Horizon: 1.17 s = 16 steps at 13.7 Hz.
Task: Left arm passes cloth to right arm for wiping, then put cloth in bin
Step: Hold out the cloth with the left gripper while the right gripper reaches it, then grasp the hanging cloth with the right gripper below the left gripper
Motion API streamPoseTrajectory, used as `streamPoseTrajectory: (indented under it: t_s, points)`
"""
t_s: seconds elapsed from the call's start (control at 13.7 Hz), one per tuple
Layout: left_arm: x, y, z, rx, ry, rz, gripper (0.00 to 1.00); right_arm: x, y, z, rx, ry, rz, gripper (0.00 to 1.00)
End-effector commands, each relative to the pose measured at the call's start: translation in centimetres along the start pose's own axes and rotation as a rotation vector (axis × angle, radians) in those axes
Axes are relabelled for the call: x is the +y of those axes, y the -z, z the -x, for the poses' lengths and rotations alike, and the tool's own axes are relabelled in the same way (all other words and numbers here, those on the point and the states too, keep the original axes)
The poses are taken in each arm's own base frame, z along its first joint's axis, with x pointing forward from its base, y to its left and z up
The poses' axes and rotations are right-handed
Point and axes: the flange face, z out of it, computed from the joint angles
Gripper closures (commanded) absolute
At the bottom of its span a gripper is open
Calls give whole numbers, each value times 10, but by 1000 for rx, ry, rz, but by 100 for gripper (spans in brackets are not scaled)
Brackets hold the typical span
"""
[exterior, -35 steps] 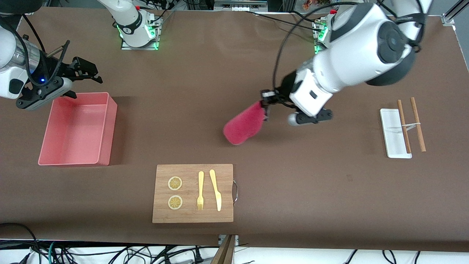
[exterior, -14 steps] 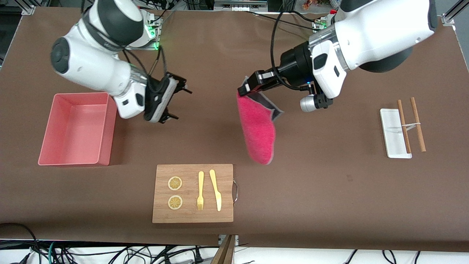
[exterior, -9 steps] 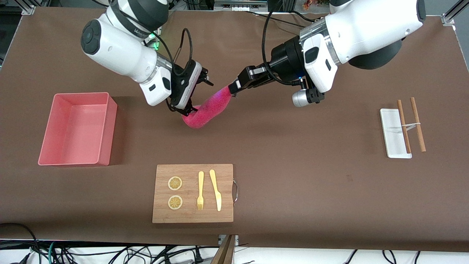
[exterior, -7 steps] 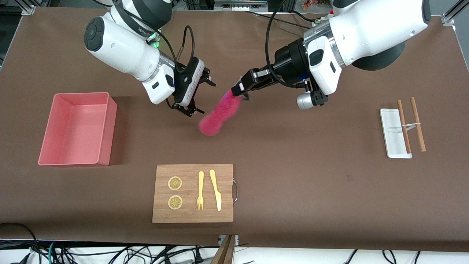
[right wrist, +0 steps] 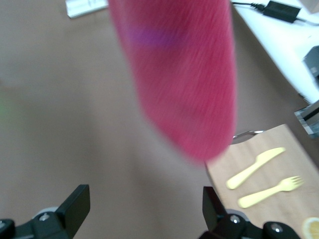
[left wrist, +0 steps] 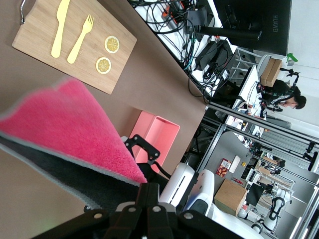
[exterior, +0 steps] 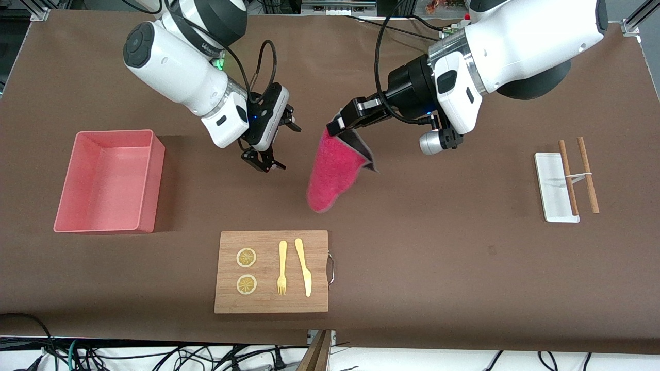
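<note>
My left gripper (exterior: 334, 125) is shut on one corner of the magenta-pink cloth (exterior: 332, 172), which hangs from it above the middle of the table with its grey underside showing at the upper edge. In the left wrist view the cloth (left wrist: 70, 124) spreads out from my shut left gripper (left wrist: 154, 191). My right gripper (exterior: 285, 146) is open and empty, in the air beside the cloth on the bin's side and apart from it. In the right wrist view the cloth (right wrist: 182, 74) hangs ahead of my open right gripper (right wrist: 144, 209). The pale pink bin (exterior: 149, 178) stands empty toward the right arm's end.
A wooden board (exterior: 270, 299) with two lemon slices, a fork and a knife lies nearer to the front camera than the cloth. A small white tray (exterior: 549, 180) with two brown sticks lies toward the left arm's end.
The right arm swung in from the bin to beside the cloth. The cloth swung toward the right gripper, then dropped back and now hangs down from the left gripper, which still holds it.
</note>
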Motion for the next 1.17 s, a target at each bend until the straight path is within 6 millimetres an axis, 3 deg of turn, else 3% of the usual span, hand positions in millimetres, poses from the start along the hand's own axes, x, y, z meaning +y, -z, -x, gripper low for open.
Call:
streamPoseTrajectory:
  t_s: [0.0, 0.44, 0.88, 1.1]
  points:
    - [5, 6, 1, 1, 7, 19, 100, 12, 3, -18, 4, 77, 57, 0]
    - [2, 10, -4, 24, -5, 4, 100, 11, -10, -36, 28, 106, 108, 0]
    - [-1, 10, -4, 92, -74, -75, 100, 42, -31, -53, 34, 112, 138, 0]
    - [4, -1, 11, 81, -89, -74, 100, 46, -47, -63, 43, 87, 143, 0]
